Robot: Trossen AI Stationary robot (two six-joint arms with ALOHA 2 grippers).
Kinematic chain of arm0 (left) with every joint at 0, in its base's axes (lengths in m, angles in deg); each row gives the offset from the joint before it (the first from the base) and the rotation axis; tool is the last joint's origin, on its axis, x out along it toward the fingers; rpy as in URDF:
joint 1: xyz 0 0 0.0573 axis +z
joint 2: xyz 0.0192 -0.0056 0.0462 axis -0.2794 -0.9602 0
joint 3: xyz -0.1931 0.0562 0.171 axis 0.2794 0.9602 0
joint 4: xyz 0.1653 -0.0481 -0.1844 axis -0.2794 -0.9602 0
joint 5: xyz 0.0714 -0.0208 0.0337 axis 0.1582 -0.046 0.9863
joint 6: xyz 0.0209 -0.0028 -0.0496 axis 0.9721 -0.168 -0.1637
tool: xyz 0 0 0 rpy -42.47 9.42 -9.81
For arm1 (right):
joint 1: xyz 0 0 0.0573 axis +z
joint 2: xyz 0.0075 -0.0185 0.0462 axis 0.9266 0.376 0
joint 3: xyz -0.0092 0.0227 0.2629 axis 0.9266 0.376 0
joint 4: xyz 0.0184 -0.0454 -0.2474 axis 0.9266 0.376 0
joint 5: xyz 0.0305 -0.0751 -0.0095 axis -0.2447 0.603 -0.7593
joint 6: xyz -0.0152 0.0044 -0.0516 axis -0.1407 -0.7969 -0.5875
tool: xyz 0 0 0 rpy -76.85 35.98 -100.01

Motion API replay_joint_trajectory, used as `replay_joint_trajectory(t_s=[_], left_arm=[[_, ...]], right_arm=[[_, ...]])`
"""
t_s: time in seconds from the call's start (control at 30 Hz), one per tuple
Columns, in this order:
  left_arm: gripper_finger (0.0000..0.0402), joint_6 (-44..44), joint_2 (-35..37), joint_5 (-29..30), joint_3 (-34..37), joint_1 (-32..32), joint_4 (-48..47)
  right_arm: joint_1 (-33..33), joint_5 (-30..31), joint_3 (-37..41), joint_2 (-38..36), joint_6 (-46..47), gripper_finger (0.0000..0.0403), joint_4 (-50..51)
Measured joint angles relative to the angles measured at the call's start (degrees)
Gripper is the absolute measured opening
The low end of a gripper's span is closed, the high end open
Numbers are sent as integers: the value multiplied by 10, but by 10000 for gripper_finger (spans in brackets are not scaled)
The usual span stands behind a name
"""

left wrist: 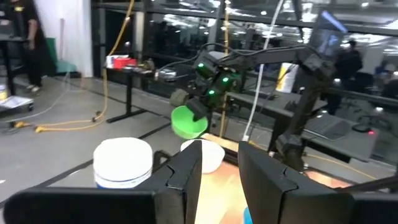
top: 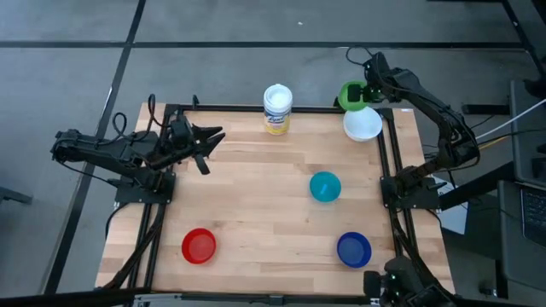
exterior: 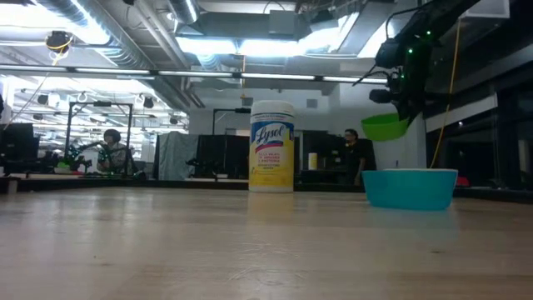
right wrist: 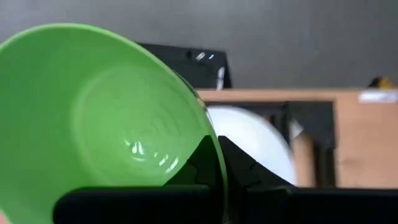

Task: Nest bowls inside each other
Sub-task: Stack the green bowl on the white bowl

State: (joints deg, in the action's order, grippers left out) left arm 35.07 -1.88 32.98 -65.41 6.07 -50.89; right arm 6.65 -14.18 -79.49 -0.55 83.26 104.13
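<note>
My right gripper (right wrist: 217, 146) is shut on the green bowl (right wrist: 106, 118) and holds it in the air over the table's far right corner (top: 350, 95). The white bowl (top: 363, 125) sits just below and beside it on the table. On the wood also stand the teal bowl (top: 325, 186), the blue bowl (top: 353, 249) and the red bowl (top: 199, 246), each apart from the others. My left gripper (top: 209, 136) hovers open over the far left of the table, pointing level, with nothing between its fingers (left wrist: 186, 177). My right gripper pinches the green bowl's rim (right wrist: 208, 134), one finger (right wrist: 198, 160) inside the bowl and the other outside its wall. The fingers slant down from above. The bowl is lifted clear of the table and tilted (exterior: 385, 125), close over the white bowl.
A white canister (top: 277, 109) with a yellow-blue label stands upright at the middle of the far edge. A black frame rail (top: 388, 153) runs along the table's right side next to the white bowl. Bare wood lies in the middle of the table.
</note>
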Motion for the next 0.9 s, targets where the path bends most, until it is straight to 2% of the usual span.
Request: replay_joint_trajectory(t_s=[0.17, 0.33, 0.47, 0.57, 0.63, 0.7, 0.9], left_arm=[[100, 23, 0, -29, 0, 0, 24], [100, 33, 0, -57, 0, 0, 46], [100, 32, 3, -79, 0, 0, 55], [100, 32, 4, -89, 0, 0, 54], [100, 32, 4, -90, 0, 0, 55], [100, 32, 4, -93, 0, 0, 55], [100, 17, 10, -108, 0, 1, 50]], right_arm=[[10, -18, 2, 0, 92, 1, 48], [18, -23, 11, 1, 146, 1, 63], [34, -21, 42, -4, 198, 1, 86], [58, -6, 97, -33, 298, 1, 60], [64, -2, 146, -63, 368, 1, 1], [57, -4, 181, -93, 408, 1, -49], [19, -5, 241, -154, 460, 1, -47]])
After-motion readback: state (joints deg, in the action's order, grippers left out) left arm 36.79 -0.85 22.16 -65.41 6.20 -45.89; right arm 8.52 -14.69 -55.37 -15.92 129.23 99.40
